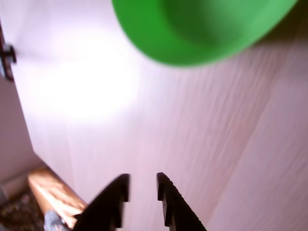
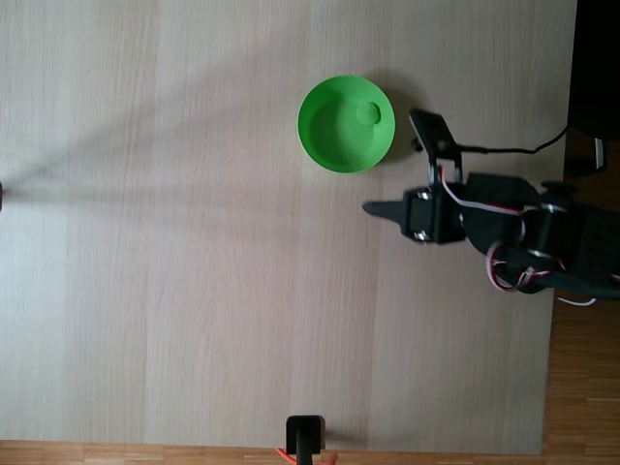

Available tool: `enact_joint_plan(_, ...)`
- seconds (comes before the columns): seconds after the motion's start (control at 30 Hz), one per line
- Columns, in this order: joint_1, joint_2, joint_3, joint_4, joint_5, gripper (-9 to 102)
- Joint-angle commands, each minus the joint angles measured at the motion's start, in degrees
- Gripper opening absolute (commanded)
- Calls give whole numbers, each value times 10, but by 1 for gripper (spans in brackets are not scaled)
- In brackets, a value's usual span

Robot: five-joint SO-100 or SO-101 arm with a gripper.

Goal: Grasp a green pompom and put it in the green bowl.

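Item 1, green pompom [image 2: 368, 113]: fuzzy ball, lying inside the green bowl [image 2: 320, 145] near its right rim in the fixed view.
Item 2, bowl: round, smooth plastic, on a pale wood-grain tabletop [image 2: 194, 271].
Item 3, hand [image 1: 143, 187]: 2 black serrated fingers, narrowly parted, holding nothing.
Step, as I judge it: placement done; my next move is pulling the arm clear.

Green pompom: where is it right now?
In the fixed view, the green pompom lies inside the green bowl, near its upper-right rim, up-left of the gripper.
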Motion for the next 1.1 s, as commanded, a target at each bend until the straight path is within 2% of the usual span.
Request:
enact_joint_plan(0.0,-46,83,52,1,2,-1)
enact_joint_plan(0.2,-91,175,177,-6,19,0)
enact_joint_plan(0.53,-164,321,321,-3,164,0)
enact_joint_plan(0.77,-183,437,388,2,169,0)
enact_joint_plan(1.07,-181,492,434,4,167,0)
